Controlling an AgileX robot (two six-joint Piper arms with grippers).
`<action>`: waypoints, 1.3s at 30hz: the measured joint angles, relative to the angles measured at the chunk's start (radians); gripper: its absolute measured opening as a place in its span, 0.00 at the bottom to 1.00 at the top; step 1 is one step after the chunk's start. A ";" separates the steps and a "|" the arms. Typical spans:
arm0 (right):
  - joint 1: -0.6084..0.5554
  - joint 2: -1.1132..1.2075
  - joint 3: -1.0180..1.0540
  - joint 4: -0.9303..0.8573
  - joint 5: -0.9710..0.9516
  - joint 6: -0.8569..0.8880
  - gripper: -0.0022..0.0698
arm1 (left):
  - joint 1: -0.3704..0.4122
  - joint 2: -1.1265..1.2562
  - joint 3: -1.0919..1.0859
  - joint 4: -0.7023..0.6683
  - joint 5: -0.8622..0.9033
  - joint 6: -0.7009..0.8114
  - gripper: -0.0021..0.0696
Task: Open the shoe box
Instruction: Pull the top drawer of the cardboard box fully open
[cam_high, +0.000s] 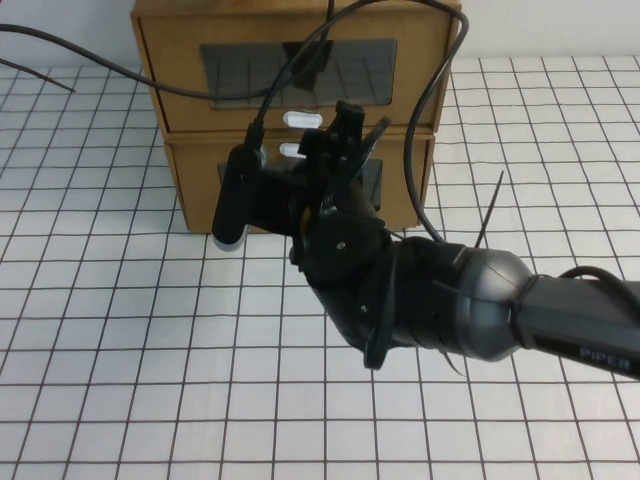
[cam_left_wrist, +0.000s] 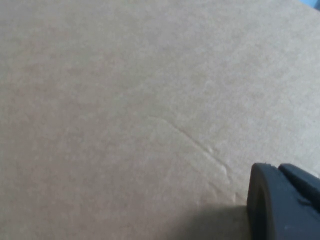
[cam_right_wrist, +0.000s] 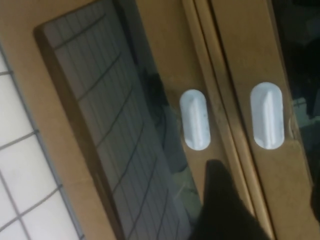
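The brown cardboard shoe box (cam_high: 170, 90) stands at the back of the table as two stacked drawers, each with a dark window. Its two white pull tabs, the upper (cam_high: 302, 119) and the lower (cam_high: 292, 150), sit one above the other at the seam. My right gripper (cam_high: 358, 125) is open right in front of the tabs, touching neither. In the right wrist view both tabs (cam_right_wrist: 195, 119) (cam_right_wrist: 267, 115) show beyond one dark finger (cam_right_wrist: 220, 200). My left gripper (cam_left_wrist: 285, 205) is pressed close to plain brown cardboard (cam_left_wrist: 125, 100); it is out of the high view.
The white gridded tabletop (cam_high: 120, 350) spreads in front of and beside the box. Black cables (cam_high: 420, 120) loop over the box top and down to my right arm (cam_high: 480, 300), which reaches in from the right.
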 joint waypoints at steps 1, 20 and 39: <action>-0.005 0.002 -0.005 0.000 0.000 -0.001 0.50 | 0.000 0.000 0.000 0.000 0.000 0.000 0.03; -0.073 0.045 -0.046 -0.004 -0.085 -0.056 0.50 | 0.000 0.004 0.000 -0.002 -0.002 0.004 0.03; -0.090 0.094 -0.133 -0.006 -0.133 -0.089 0.50 | 0.000 0.004 0.000 -0.002 -0.002 0.006 0.03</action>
